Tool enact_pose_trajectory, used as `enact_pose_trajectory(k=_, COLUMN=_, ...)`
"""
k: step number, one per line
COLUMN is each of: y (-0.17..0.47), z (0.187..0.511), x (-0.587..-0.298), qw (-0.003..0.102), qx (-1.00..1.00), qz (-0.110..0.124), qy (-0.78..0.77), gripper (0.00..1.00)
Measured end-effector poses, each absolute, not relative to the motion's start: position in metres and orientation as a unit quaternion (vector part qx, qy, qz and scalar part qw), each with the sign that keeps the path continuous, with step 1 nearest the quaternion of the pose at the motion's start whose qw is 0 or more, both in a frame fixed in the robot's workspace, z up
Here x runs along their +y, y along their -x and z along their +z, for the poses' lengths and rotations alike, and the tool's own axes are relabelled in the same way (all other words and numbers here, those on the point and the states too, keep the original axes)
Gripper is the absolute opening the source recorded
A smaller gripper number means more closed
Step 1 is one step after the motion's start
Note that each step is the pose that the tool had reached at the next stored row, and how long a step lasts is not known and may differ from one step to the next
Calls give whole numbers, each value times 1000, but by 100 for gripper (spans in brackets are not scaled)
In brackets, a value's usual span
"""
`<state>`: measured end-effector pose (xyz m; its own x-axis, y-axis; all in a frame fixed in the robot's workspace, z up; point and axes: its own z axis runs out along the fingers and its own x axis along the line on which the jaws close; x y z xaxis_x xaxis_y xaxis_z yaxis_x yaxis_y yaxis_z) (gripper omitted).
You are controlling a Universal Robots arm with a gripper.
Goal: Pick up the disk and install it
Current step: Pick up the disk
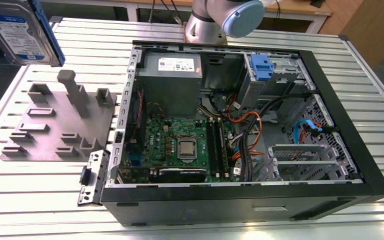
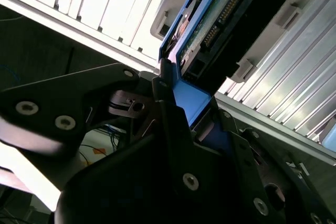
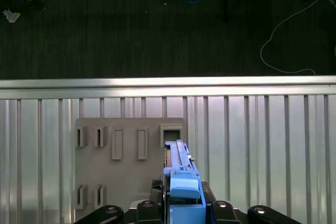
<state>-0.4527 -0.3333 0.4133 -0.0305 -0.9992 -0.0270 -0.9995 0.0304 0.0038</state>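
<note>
The gripper [image 2: 191, 107] sits closest to the lens in both wrist views. Its black fingers [image 2: 167, 114] are drawn in narrow on the blue carrier frame of the disk [image 2: 220, 19], one on either side. In the first wrist view the disk [image 3: 181, 174] shows edge-on, reaching out from the gripper [image 3: 184, 208] over the grey fixture plate [image 3: 121, 182], which lies on the slatted aluminium table [image 3: 262, 145].

In the exterior view the disk [image 1: 22, 32] hangs upright with its label to the camera, clear of the table [image 1: 38, 200]. It is at about ten o'clock from the open computer case [image 1: 245, 200] and eleven o'clock from the fixture plate [image 1: 45, 127]. The arm [image 1: 222, 20] stands at twelve o'clock from the case. Inside the case, the grey power supply [image 1: 172, 65] is at eleven o'clock, the blue latch [image 1: 261, 67] at one and the motherboard [image 1: 178, 145] at seven.
</note>
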Motion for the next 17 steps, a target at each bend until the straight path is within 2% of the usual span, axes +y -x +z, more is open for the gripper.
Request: enact_pose_trajectory(k=17, y=450, z=422, x=-333, qw=8, qx=718, qz=11, qy=696, gripper=37)
